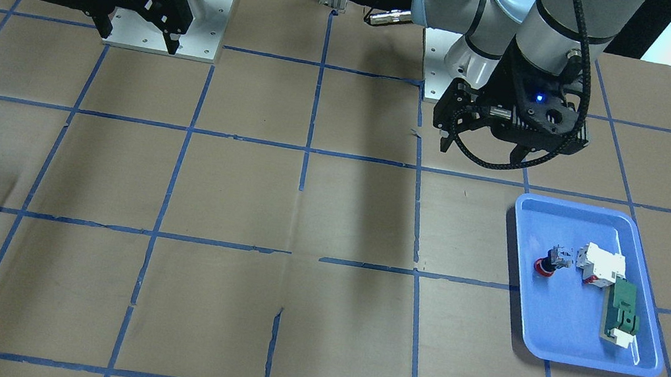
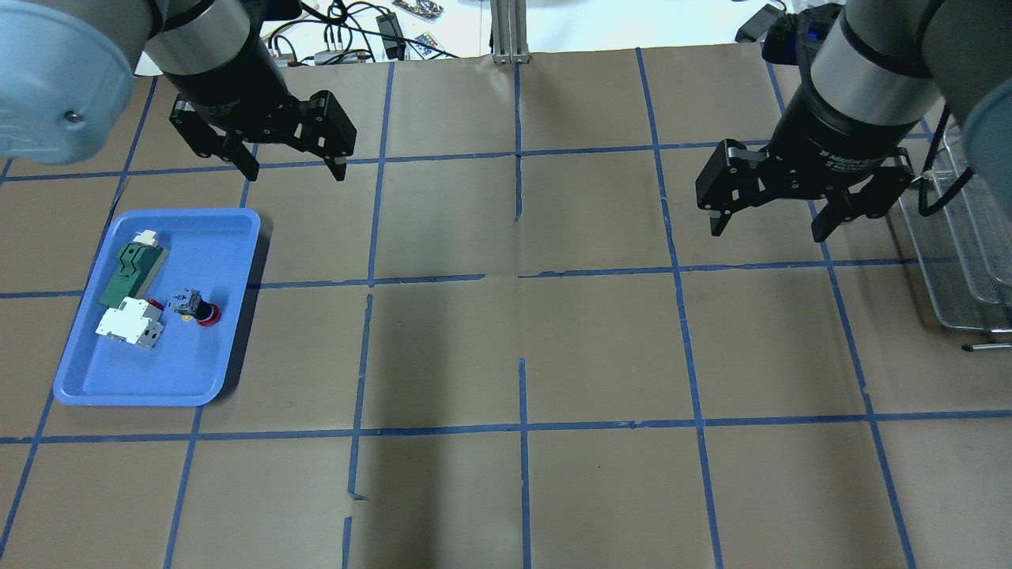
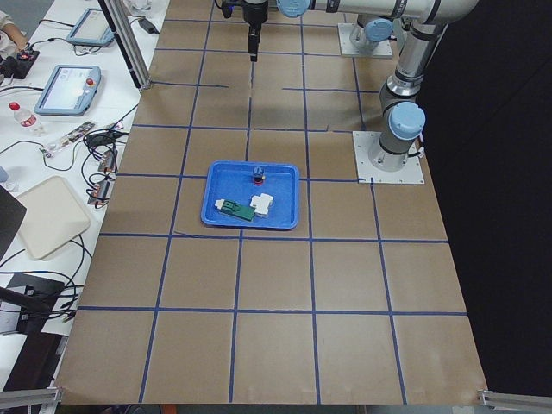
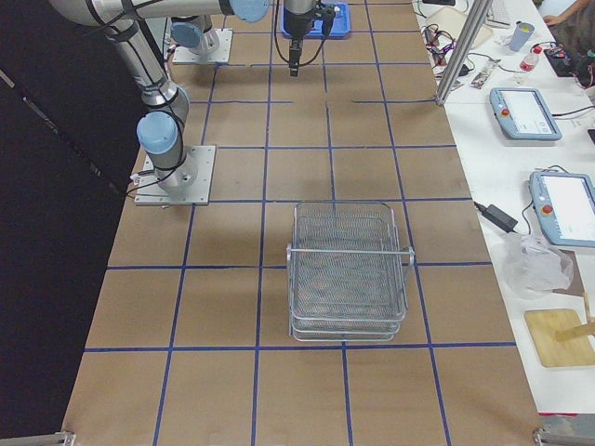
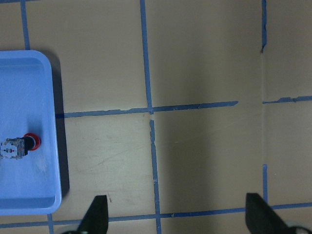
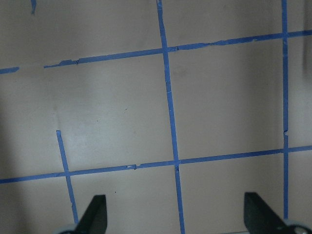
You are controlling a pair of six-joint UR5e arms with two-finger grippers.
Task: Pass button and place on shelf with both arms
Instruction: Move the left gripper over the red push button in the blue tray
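The button (image 1: 547,263) lies on its side in the blue tray (image 1: 572,337), red head towards the tray's edge; it also shows in the overhead view (image 2: 202,308) and the left wrist view (image 5: 24,145). My left gripper (image 2: 295,170) is open and empty, held above the table beyond the tray, apart from the button. My right gripper (image 2: 768,231) is open and empty, above the table beside the wire shelf (image 2: 957,261). The shelf stands on the table and shows whole in the exterior right view (image 4: 349,274).
The blue tray (image 2: 158,371) also holds a white-and-red boxy part (image 2: 130,325) and a flat green part (image 2: 130,269), both next to the button. Brown paper with blue tape lines covers the table. Operators' tablets and cables lie along the far edge.
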